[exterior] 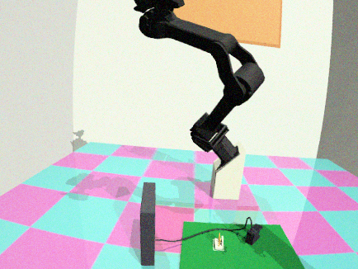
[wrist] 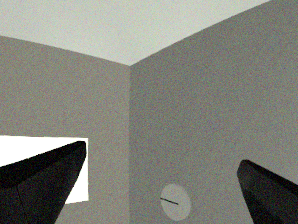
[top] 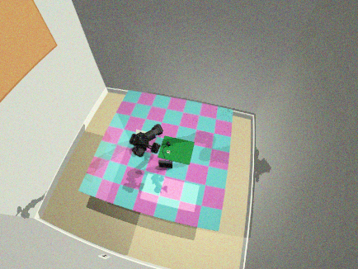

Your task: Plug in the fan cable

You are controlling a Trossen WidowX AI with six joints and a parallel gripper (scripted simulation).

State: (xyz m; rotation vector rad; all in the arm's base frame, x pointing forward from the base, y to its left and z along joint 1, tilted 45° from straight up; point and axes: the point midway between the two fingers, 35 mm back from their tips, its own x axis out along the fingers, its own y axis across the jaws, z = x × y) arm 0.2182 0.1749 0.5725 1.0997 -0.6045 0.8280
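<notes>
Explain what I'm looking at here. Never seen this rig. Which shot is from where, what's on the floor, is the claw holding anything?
It is one black arm with a two-fingered claw at its tip.

Three cameras. The top view looks down from high up on the whole checkered mat. The exterior view stands low on the mat and looks at the arm from the front. The wrist view sits on the claw itself: the two dark wedges at its edges are the fingers, and between them it sees grey walls with a round clock and a bright white panel, and ceiling.

On the mat lies a green board. On the board stand a small white header with upright pins and, beside it, a black plug, not yet on the header. A thin cable runs from the plug to the dark flat fan, which stands on edge left of the board.

The claw is open, raised above the mat, and holds nothing.
</notes>
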